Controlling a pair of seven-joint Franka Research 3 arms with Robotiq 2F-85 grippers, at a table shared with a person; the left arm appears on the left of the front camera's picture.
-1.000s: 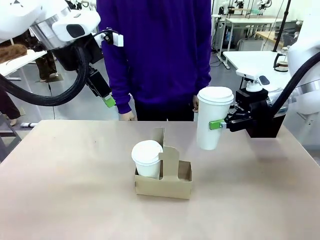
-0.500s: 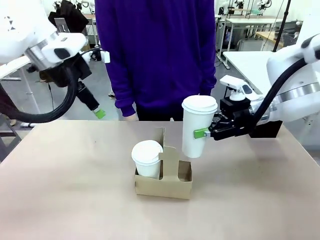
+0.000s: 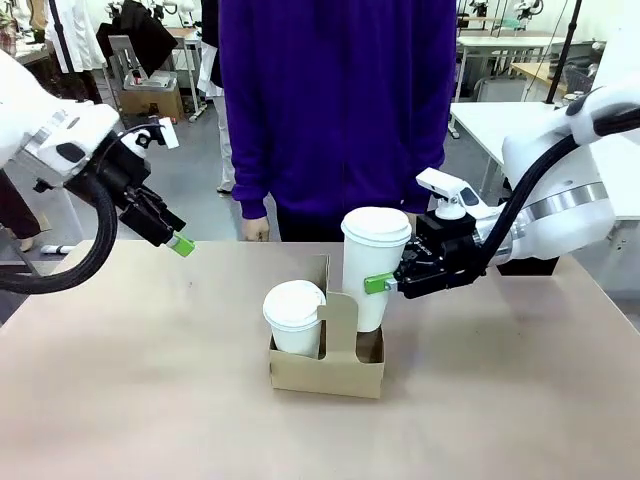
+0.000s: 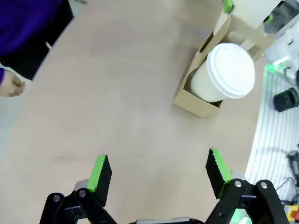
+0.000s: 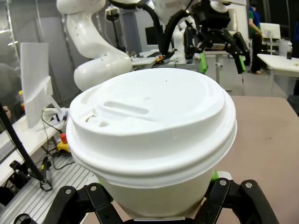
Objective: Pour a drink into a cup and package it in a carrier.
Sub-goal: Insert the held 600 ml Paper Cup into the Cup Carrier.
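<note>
The brown cardboard carrier [image 3: 327, 368] stands mid-table with a lidded white cup [image 3: 295, 316] in its left slot. My right gripper [image 3: 386, 283] is shut on a second lidded white cup [image 3: 372, 262]. It holds that cup upright over the carrier's right slot, with the base down at the rim behind the handle tab. The cup's lid [image 5: 152, 119] sits close in the right wrist view. My left gripper [image 3: 173, 240] hangs open and holds nothing above the table's far left. From above it looks onto the carrier [image 4: 200, 100] and the seated cup [image 4: 231, 70]. The drink is out of view.
A person in a purple top [image 3: 335, 100] stands at the far edge, one hand [image 3: 257, 230] by the table. That hand [image 4: 9, 86] also lies near the left gripper's view edge. Bare tabletop [image 3: 150, 380] surrounds the carrier. Other tables stand behind.
My right gripper has carried the lidded cup left and down, from beside the carrier to over its right slot. The left arm has swung left and lower, away from the middle.
</note>
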